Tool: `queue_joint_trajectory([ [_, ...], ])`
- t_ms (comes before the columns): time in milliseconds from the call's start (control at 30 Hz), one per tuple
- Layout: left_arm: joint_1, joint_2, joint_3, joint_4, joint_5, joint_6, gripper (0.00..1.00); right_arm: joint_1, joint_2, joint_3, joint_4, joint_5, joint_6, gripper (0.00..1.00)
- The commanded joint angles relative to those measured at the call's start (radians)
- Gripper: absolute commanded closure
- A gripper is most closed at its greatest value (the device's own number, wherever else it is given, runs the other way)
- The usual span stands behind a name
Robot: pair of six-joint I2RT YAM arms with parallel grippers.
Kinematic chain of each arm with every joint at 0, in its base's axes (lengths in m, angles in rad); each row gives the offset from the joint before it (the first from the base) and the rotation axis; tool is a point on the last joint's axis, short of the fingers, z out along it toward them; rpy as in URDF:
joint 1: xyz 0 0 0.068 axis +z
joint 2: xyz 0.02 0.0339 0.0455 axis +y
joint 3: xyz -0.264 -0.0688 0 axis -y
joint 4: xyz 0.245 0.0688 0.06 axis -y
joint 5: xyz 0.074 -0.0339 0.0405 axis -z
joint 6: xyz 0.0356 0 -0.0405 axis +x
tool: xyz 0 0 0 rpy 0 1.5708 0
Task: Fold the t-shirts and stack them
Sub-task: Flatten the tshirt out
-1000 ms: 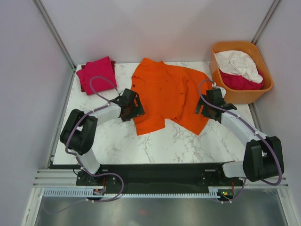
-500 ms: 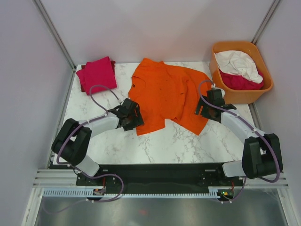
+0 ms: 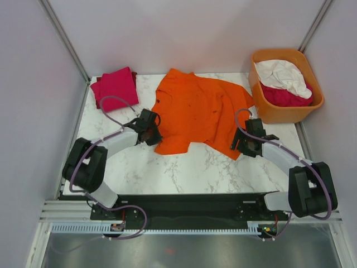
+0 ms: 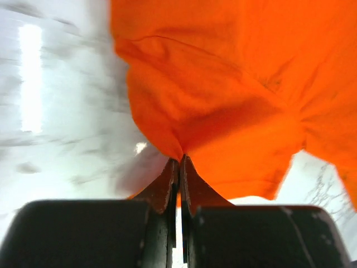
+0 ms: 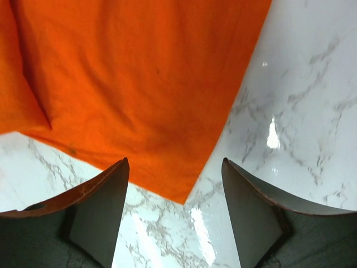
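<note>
Black left gripper (image 4: 179,159) clamped shut on near-left hem of bright orange cloth t-shirt (image 4: 223,84). Black right gripper (image 5: 174,167) spread wide, nothing gripped, shirt's near-right corner seen between fingers. Shirt spread on white marble table (image 3: 167,167). Folded magenta-pink t-shirt (image 3: 116,86) set far left. White t-shirt (image 3: 281,75) and crimson t-shirt (image 3: 284,96) heaped in rigid orange plastic tub (image 3: 312,105), far right.

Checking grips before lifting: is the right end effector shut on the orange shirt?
No, the right end effector stands open around the orange shirt's corner.
</note>
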Motion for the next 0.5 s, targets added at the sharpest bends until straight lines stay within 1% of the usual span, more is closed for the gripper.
queue_joint_trajectory([
  [0,0.137,-0.180,-0.058,-0.025,-0.005,0.039,0.98,-0.001,-0.080,-0.066,0.004,-0.071,0.037,0.26],
  [33,0.151,-0.226,-0.058,-0.045,-0.022,0.056,0.98,-0.001,-0.095,-0.076,-0.004,-0.069,0.037,0.27],
  [67,0.154,-0.244,-0.057,-0.059,-0.039,0.071,0.98,-0.001,-0.101,-0.082,-0.010,-0.066,0.037,0.28],
  [133,0.154,-0.261,-0.062,-0.068,-0.029,0.086,0.98,-0.001,-0.095,-0.093,-0.007,-0.063,0.040,0.30],
  [200,0.154,-0.254,-0.072,-0.070,0.002,0.071,0.98,0.000,-0.071,-0.082,0.012,-0.083,0.044,0.33],
  [233,0.153,-0.245,-0.074,-0.067,0.008,0.062,0.98,-0.001,-0.044,-0.079,0.015,-0.097,0.046,0.37],
  [300,0.151,-0.220,-0.075,-0.067,0.024,0.056,0.98,0.003,-0.028,-0.081,0.024,-0.123,0.051,0.41],
  [333,0.149,-0.220,-0.077,-0.067,0.024,0.054,0.98,0.011,-0.029,-0.085,0.024,-0.132,0.051,0.45],
  [467,0.149,-0.241,-0.091,-0.065,-0.002,0.044,0.98,0.025,-0.069,-0.111,-0.005,-0.130,0.052,0.46],
])
